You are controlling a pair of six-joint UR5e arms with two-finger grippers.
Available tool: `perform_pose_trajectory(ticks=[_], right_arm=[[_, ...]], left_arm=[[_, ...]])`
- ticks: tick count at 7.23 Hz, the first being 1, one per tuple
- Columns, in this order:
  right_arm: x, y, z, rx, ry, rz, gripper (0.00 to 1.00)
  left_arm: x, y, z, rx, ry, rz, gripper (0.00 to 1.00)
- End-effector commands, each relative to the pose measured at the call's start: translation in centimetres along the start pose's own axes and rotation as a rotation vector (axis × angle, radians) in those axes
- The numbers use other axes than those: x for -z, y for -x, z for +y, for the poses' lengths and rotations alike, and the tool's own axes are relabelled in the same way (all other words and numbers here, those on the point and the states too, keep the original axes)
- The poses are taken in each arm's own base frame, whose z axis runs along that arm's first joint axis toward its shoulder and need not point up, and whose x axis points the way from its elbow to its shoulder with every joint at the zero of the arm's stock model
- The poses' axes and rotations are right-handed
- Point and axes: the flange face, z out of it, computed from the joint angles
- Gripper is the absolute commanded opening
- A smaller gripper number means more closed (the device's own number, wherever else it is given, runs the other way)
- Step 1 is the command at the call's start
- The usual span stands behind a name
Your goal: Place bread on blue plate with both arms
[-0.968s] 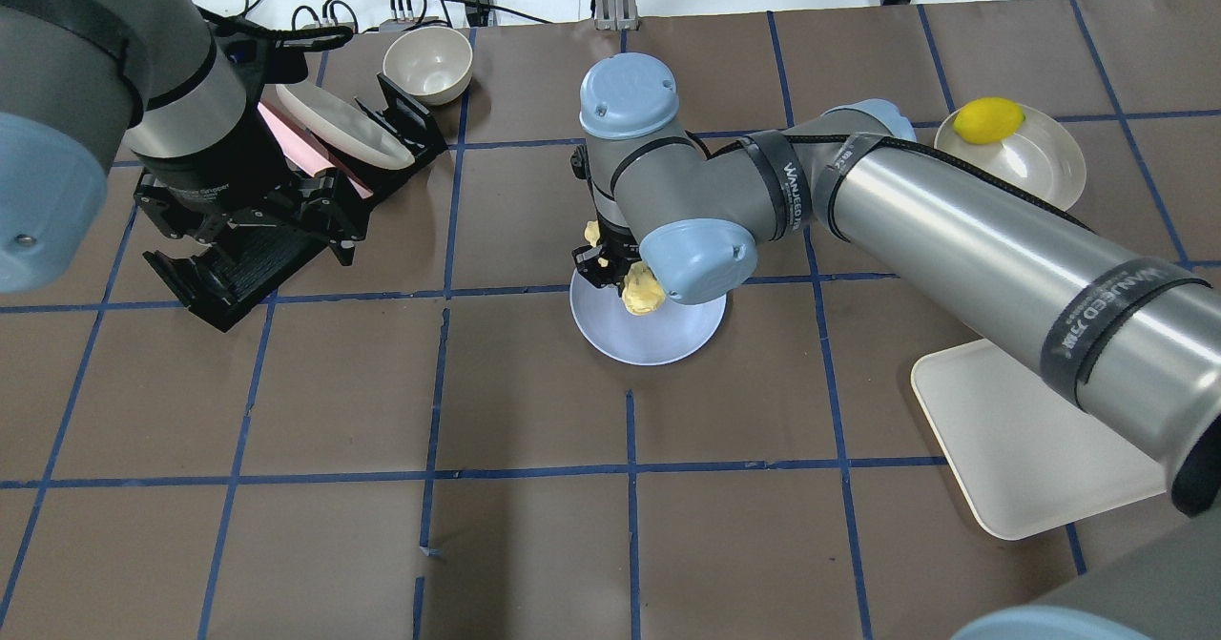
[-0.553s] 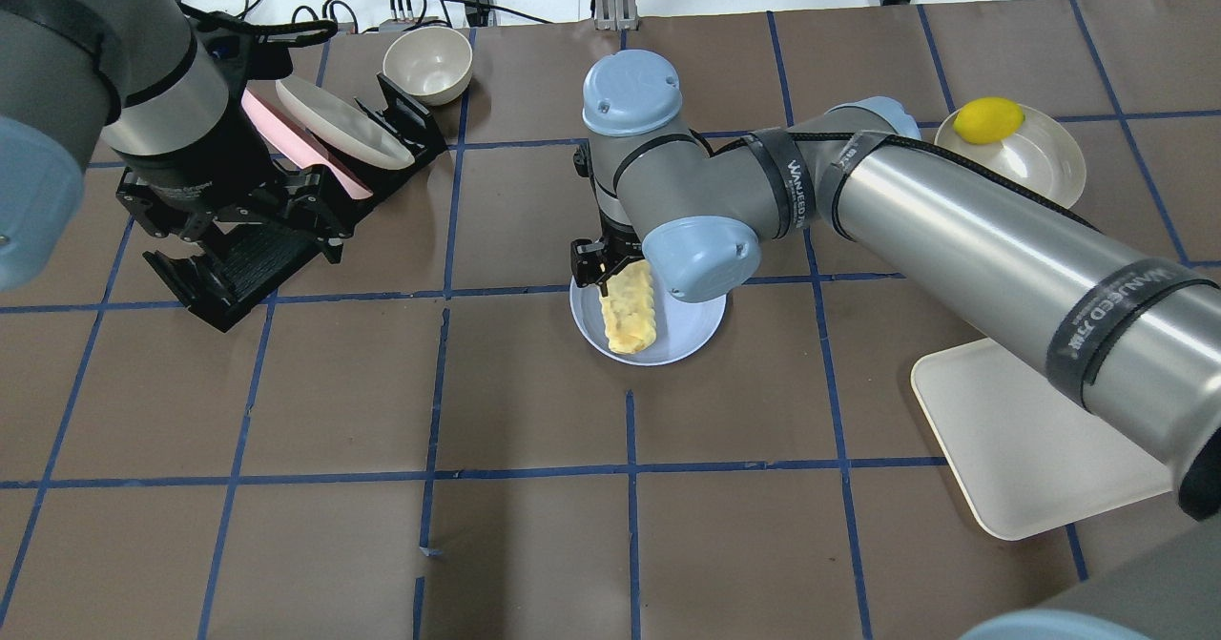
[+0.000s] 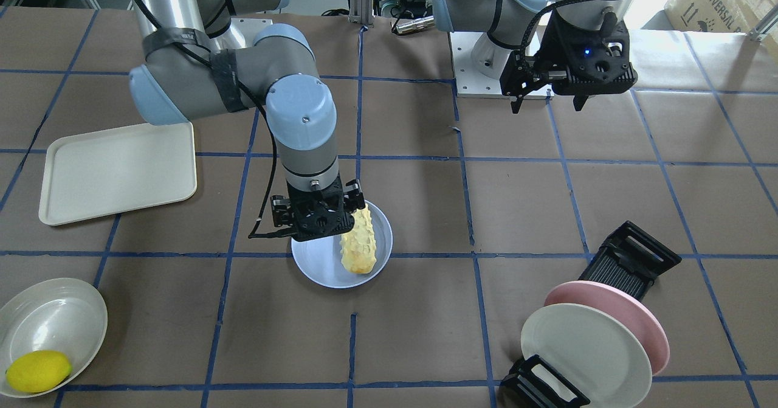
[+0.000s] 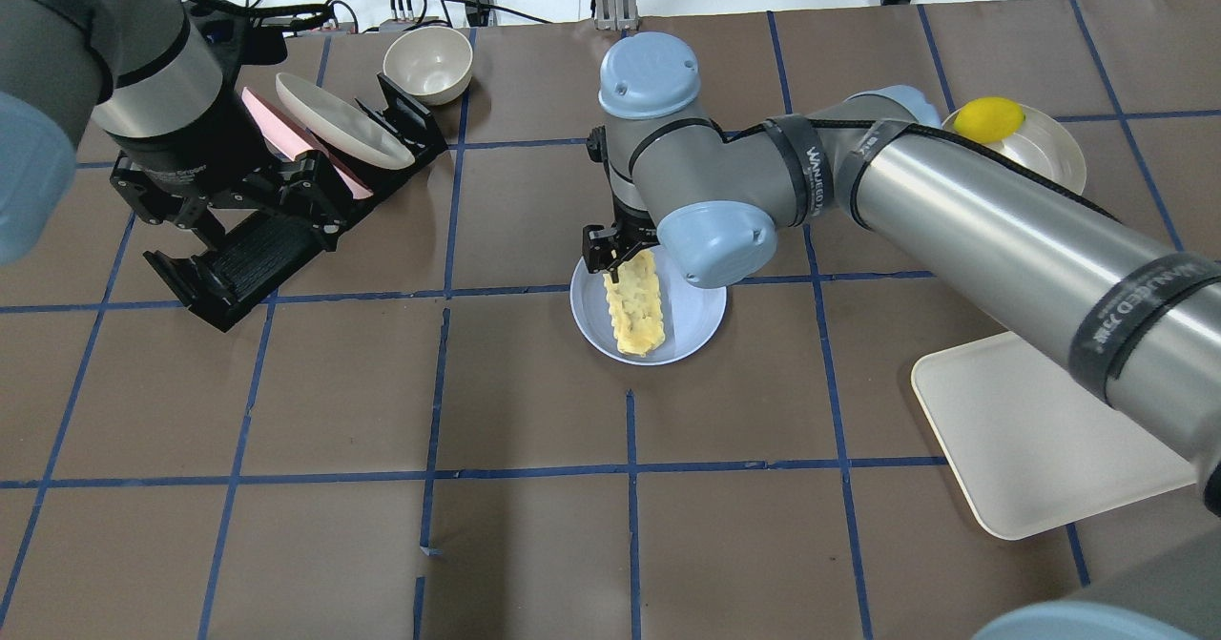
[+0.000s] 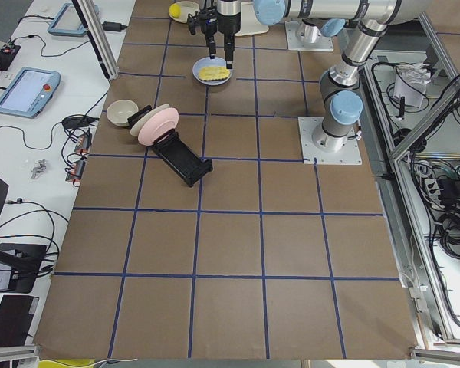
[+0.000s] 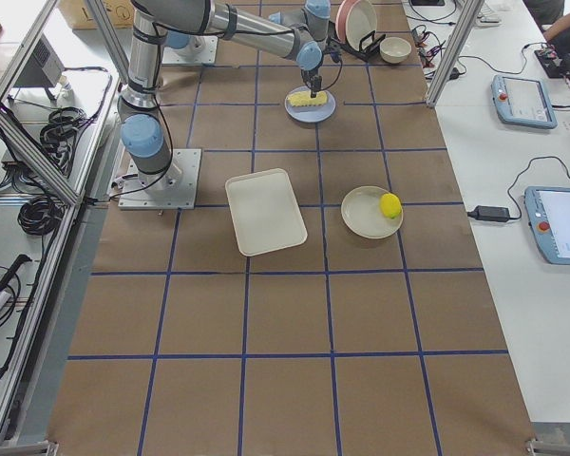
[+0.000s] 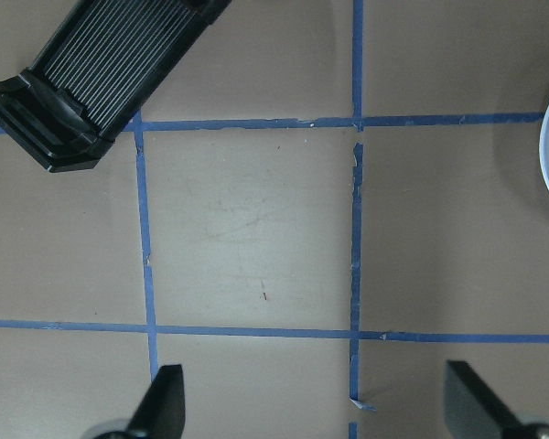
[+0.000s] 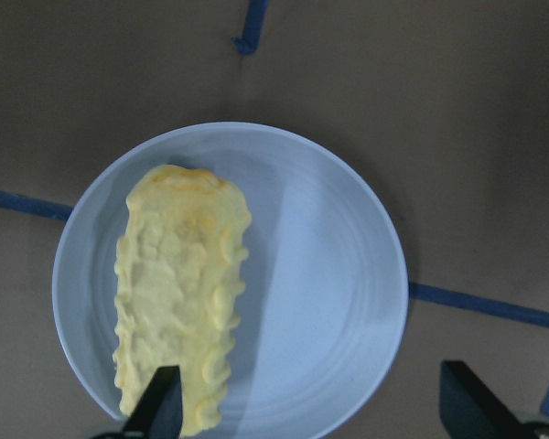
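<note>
The bread (image 4: 637, 311) lies flat on the blue plate (image 4: 694, 320) in the middle of the table, with its golden-brown end toward the operators' side. It also shows in the front view (image 3: 358, 244) and in the right wrist view (image 8: 178, 302). My right gripper (image 4: 618, 257) is open and empty just above the bread's end nearest the robot's base, with one finger (image 8: 160, 407) over the bread. My left gripper (image 4: 234, 220) is open and empty. It hangs well above the table on my side of the black rack, far from the plate.
A black dish rack (image 4: 238, 258) at the left holds a pink plate (image 3: 632, 317) and an off-white plate (image 3: 577, 347). A beige bowl (image 4: 427, 63) stands behind it. A lemon (image 4: 989, 117) sits on an off-white dish at the right. A cream tray (image 4: 1030, 440) lies at the front right.
The right gripper, which held the bread tilted over the plate, has let it go. The bread now lies flat on the plate. The left gripper has drifted slightly left.
</note>
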Motion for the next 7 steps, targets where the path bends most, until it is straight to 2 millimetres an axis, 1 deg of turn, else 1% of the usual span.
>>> perform_pose_trajectory(ticks=[1, 2, 3, 4, 5, 6, 7], right_arm=[[6.4, -7.8, 2.1, 0.017, 0.005, -0.002, 1.00], [9.4, -11.1, 3.8, 0.037, 0.012, 0.002, 1.00], [13.0, -13.9, 6.4, 0.032, 0.009, 0.005, 1.00], [15.0, -15.7, 8.4, 0.015, 0.025, 0.002, 1.00], [16.8, -16.2, 10.7, 0.006, 0.054, 0.018, 1.00], [18.4, -15.8, 12.7, 0.007, 0.067, 0.029, 1.00], [20.2, -14.9, 14.2, 0.009, 0.035, 0.019, 1.00]], left_arm=[[-0.1, 0.0, 0.0, 0.000, 0.005, -0.001, 1.00], [-0.1, -0.1, 0.1, -0.002, 0.011, 0.000, 1.00], [-0.1, -0.1, 0.1, -0.004, 0.010, 0.001, 1.00], [-0.1, -0.1, 0.1, -0.003, 0.008, 0.001, 1.00], [0.0, -0.1, 0.1, -0.003, 0.008, 0.001, 1.00], [-0.1, -0.1, 0.1, -0.003, 0.008, -0.001, 1.00], [-0.2, -0.2, 0.1, -0.005, 0.012, 0.001, 1.00]])
